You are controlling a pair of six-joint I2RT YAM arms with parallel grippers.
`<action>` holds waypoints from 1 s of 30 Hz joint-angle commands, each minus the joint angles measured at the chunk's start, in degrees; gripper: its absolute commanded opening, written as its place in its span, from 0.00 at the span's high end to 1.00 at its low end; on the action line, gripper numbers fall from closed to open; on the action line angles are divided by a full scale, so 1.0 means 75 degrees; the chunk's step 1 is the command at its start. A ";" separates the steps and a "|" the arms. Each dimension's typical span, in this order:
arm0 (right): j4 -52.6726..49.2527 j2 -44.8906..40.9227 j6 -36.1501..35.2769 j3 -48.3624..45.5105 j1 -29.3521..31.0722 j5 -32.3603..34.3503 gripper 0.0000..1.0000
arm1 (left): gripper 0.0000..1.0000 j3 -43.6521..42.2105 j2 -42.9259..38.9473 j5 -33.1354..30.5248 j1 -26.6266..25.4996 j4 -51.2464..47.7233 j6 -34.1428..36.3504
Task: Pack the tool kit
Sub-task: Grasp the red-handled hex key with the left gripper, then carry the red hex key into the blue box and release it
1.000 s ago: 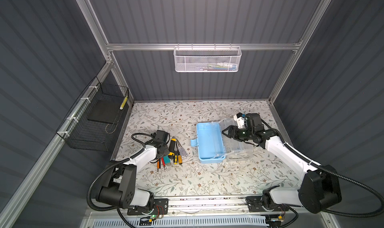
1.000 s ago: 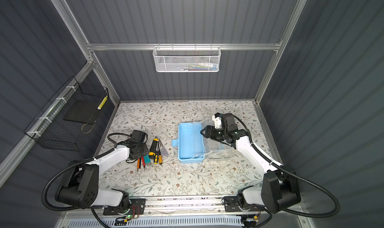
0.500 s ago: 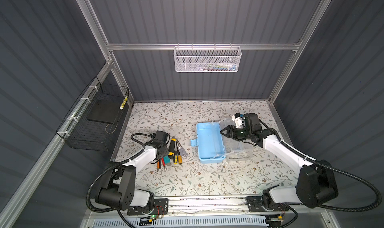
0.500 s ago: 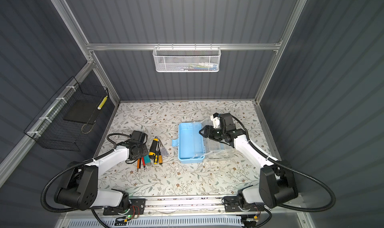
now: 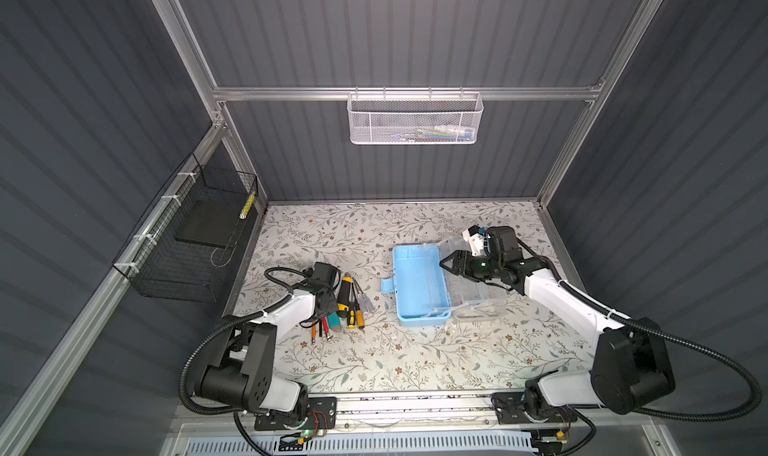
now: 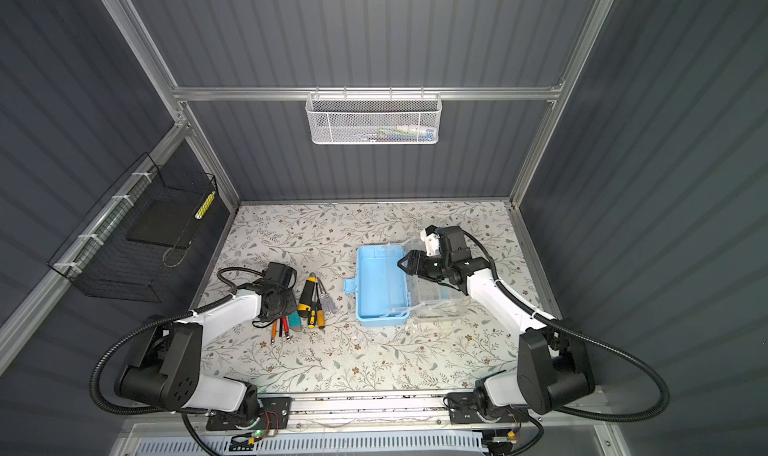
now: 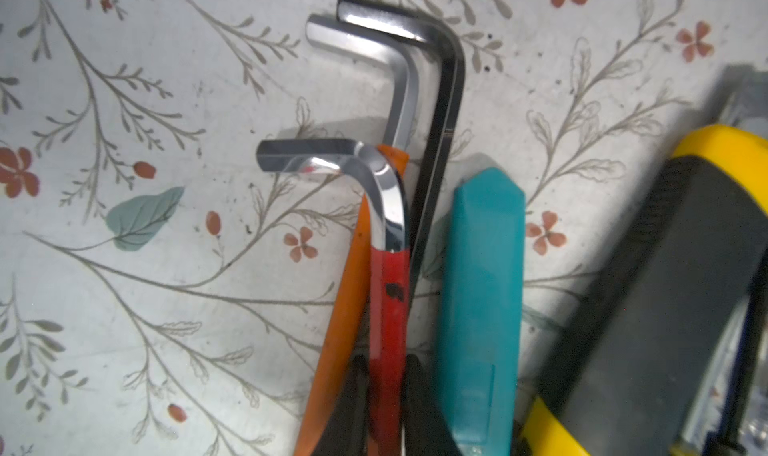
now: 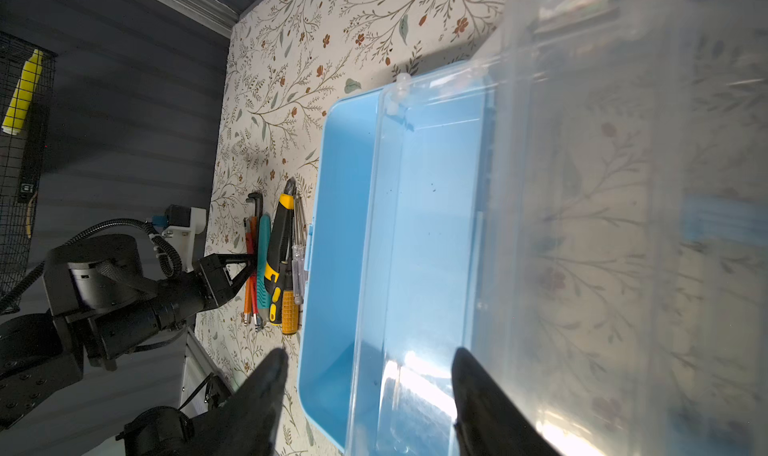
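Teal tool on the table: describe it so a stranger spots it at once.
Find the open light-blue box on the flowered table. Left of it lies a row of tools. The teal tool sits between the hex keys and the yellow-black knife, the only teal piece.

We see a robotics lab test cell: ribbed grey wall panels in an aluminium frame enclose a floral-papered counter, and a left arm and right arm are bolted to its front rail.

Glossy metal hex keys, smooth plastic box — clear lid
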 commanded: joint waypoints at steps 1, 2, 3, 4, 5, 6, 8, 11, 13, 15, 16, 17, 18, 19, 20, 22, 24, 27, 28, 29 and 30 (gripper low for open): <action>-0.0192 0.0149 0.0008 -0.0054 -0.0029 0.0110 0.36 | 0.87 0.0153 0.0011 0.0064 0.0072 -0.0088 0.0081; -0.0208 0.0152 0.0017 -0.0047 -0.0036 0.0110 0.36 | 0.90 0.0187 0.0006 0.0073 0.0073 -0.0105 0.0093; -0.0217 0.0146 0.0016 -0.0050 -0.0031 0.0116 0.36 | 0.93 0.0227 -0.0012 0.0102 0.0066 -0.0132 0.0099; -0.0208 0.0146 0.0016 -0.0054 -0.0032 0.0121 0.36 | 1.00 0.0293 -0.0028 0.0133 0.0078 -0.0153 0.0129; -0.0210 0.0146 0.0017 -0.0045 -0.0035 0.0131 0.36 | 1.00 0.0363 -0.0033 0.0105 0.0069 -0.0233 0.0134; -0.0219 0.0146 0.0021 -0.0042 -0.0032 0.0133 0.36 | 1.00 0.0416 -0.0054 0.0102 0.0066 -0.0274 0.0157; -0.0221 0.0147 0.0034 -0.0031 -0.0035 0.0121 0.36 | 1.00 0.0567 -0.0123 0.0092 0.0063 -0.0427 0.0222; -0.0188 0.0163 0.0075 -0.0031 -0.0041 0.0078 0.36 | 1.00 0.0707 -0.0269 0.0025 0.0062 -0.0624 0.0312; -0.0196 0.0210 0.0090 -0.0008 -0.0047 0.0043 0.37 | 1.00 0.0759 -0.0334 -0.0002 0.0063 -0.0737 0.0376; -0.0236 0.0187 0.0105 0.0025 -0.0041 0.0016 0.37 | 1.00 0.0835 -0.0497 0.0146 0.0050 -0.0851 0.0436; -0.0253 0.0144 0.0103 0.0028 -0.0049 0.0028 0.37 | 1.00 0.0856 -0.0630 0.0297 0.0039 -0.0845 0.0454; -0.0246 0.0093 0.0122 0.0034 -0.0046 0.0039 0.37 | 1.00 0.0897 -0.0789 0.0432 0.0000 -0.0838 0.0478; -0.0260 0.0050 0.0134 0.0034 -0.0041 0.0050 0.36 | 1.00 0.0985 -0.0946 0.0508 -0.0098 -0.0894 0.0479; -0.0281 0.0019 0.0126 0.0045 -0.0041 0.0069 0.36 | 1.00 0.1107 -0.1039 0.0514 -0.0238 -0.0978 0.0479; -0.0298 -0.0012 0.0151 0.0062 -0.0043 0.0086 0.36 | 1.00 0.1325 -0.1089 0.0406 -0.0479 -0.1122 0.0479; -0.0336 -0.0050 0.0218 0.0095 -0.0067 0.0078 0.37 | 1.00 0.1864 -0.1029 0.0187 -0.1024 -0.1506 0.0407; -0.0342 -0.0189 0.0346 0.0094 -0.0097 0.0063 0.37 | 1.00 0.2426 -0.0921 0.0136 -0.1609 -0.1676 0.0268; -0.0343 -0.0547 0.0470 0.0075 -0.0109 0.0215 0.37 | 1.00 0.3022 -0.0710 0.0338 -0.2229 -0.1442 0.0051; -0.0394 -0.0687 0.0494 0.0073 -0.0113 0.0306 0.37 | 1.00 0.3195 -0.0599 0.0395 -0.2423 -0.1274 -0.0047; -0.0437 -0.0797 0.0506 0.0075 -0.0123 0.0359 0.37 | 1.00 0.3314 -0.0500 0.0448 -0.2606 -0.1077 -0.0134; -0.0462 -0.0914 0.0540 0.0073 -0.0150 0.0409 0.37 | 1.00 0.3419 -0.0380 0.0498 -0.2795 -0.0808 -0.0285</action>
